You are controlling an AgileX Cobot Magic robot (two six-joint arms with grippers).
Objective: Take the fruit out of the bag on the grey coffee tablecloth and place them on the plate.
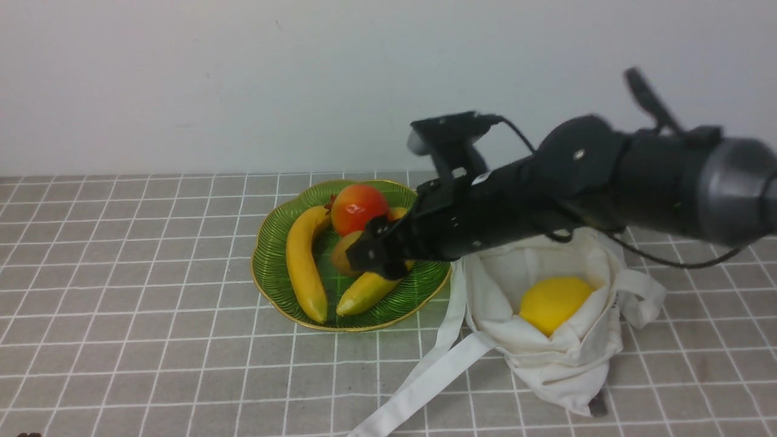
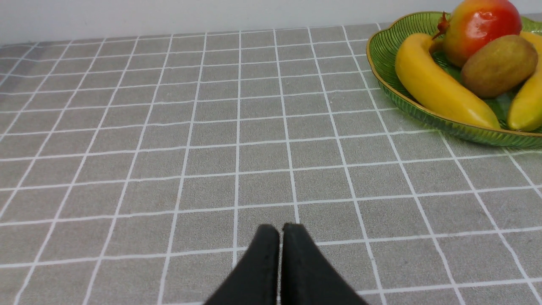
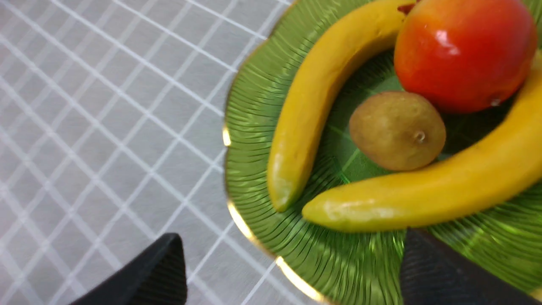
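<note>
Right gripper (image 1: 373, 252) hangs over the green plate (image 1: 273, 267), jaws spread wide, and the kiwi (image 3: 397, 130) lies on the plate between the bananas (image 1: 303, 261). The lemon (image 1: 553, 303) sits in the open tote bag (image 1: 546, 358) beside the plate on the checked tablecloth (image 1: 121, 303). Left gripper (image 2: 280, 231) is pressed together.

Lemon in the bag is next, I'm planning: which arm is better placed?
Probably right: right gripper, jaws open, over the plate beside the tote bag holding the lemon; left gripper, shut, lies beyond the plate.
</note>
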